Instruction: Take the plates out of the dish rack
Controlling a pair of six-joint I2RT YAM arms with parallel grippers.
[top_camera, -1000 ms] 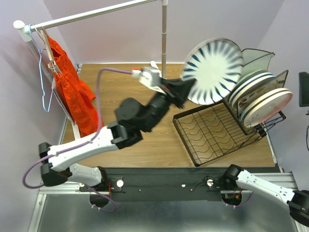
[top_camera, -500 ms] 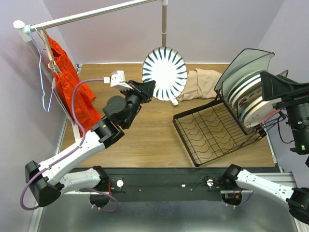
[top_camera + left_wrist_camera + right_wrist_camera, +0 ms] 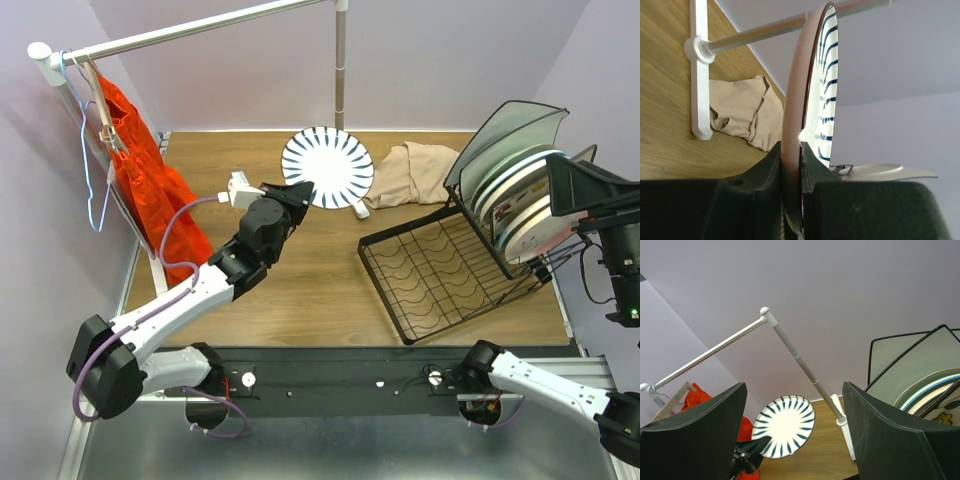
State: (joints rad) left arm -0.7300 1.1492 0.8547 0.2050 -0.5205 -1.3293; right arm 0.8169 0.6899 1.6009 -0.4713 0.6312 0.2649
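Striped plate (image 3: 328, 168) clamped by its rim inside left pincer (image 3: 300, 192), right pincer (image 3: 794, 432) spread wide, holding nothing

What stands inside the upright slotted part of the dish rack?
A pale green square plate at the back, and round plates on edge before it. The right gripper hides part of them, so I cannot count them.

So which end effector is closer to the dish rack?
Right. The right end effector hovers open by the upright section of the dish rack; the left end effector is across the table, gripping the striped plate.
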